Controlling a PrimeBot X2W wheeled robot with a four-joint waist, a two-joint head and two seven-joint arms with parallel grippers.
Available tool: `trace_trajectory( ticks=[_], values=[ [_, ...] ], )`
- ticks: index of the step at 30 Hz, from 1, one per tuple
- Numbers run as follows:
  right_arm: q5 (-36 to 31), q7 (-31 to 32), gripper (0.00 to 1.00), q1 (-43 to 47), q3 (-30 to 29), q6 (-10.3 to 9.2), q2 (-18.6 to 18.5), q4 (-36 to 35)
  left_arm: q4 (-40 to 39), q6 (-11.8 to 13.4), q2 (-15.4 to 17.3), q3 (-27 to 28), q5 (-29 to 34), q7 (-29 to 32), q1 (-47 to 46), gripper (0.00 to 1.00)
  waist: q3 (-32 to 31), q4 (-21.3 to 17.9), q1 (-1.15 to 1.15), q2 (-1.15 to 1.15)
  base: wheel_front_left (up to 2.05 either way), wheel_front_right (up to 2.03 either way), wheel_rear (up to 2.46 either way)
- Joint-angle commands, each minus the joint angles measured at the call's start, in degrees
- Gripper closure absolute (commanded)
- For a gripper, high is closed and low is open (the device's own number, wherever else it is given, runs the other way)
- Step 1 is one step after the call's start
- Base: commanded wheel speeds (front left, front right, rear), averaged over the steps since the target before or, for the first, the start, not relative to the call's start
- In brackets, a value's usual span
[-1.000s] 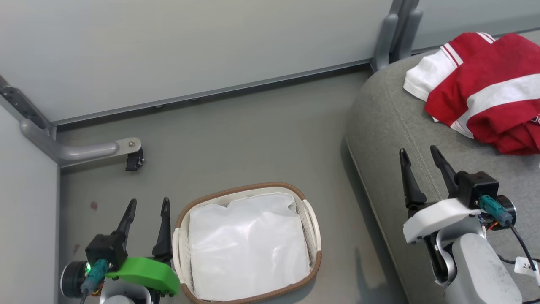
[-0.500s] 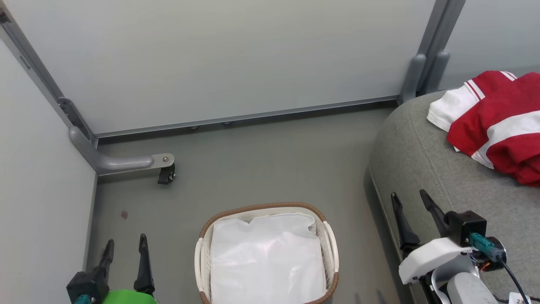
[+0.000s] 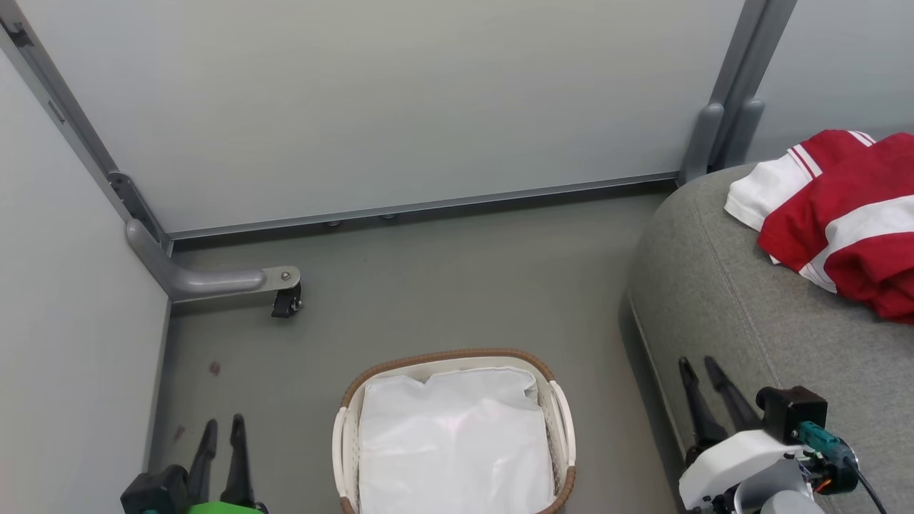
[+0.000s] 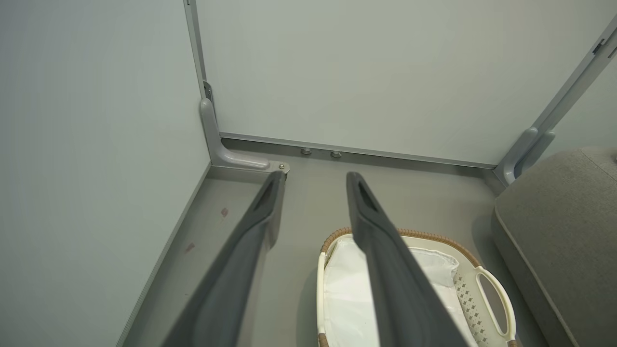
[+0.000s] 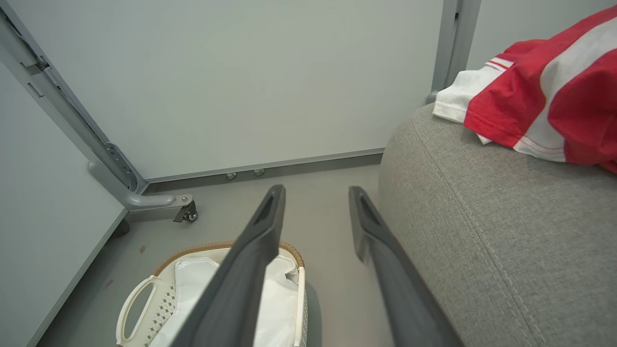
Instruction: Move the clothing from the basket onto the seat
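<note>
A red sports jersey [image 3: 878, 178] with white stripe bands is pictured lying crumpled on the grey upholstered sofa cushion [image 3: 750, 307], at the upper right of the head view. Its white-trimmed edge is turned toward the cushion's rounded corner. The oval white laundry basket [image 3: 450, 355], rimmed in brown weave, is set on the grey floor [image 3: 443, 285] to the left of the cushion and apart from it. A plain white liner sheet [image 3: 457, 442] is seen covering its inside. The left gripper [image 3: 223, 422] is held low over the floor, just to the left of the basket. Its two dark fingers are parted by a clear gap, with nothing between them. The right gripper [image 3: 697, 361] is held above the near edge of the cushion, its fingers likewise spread apart and nothing grasped. The space behind is closed off by pale partition panels [image 3: 393, 107], and a grey bracket with a black castor [image 3: 287, 305] is seen at the left corner.
</note>
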Motion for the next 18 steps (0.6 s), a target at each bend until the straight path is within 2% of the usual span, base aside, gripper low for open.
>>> trace_trajectory(
  ticks=[1, 18],
  values=[
    [0.59, 0.23, 1.00, 0.28, -0.08, 0.00, 0.17, 0.75, 0.88, 0.00, -0.10, 0.15, -0.57, 0.25, -0.13, 1.00, 0.00, 0.00, 0.00, 0.00, 0.00, 0.00, 0.00],
    [17.89, 4.96, 1.00, 0.16, -1.92, -0.01, 0.05, -1.74, -1.08, -0.11, 0.00, 1.31, -17.65, 4.99, -2.07, 1.00, 0.00, 0.00, 0.00, 0.00, 0.00, 0.00, 0.00]
  ],
)
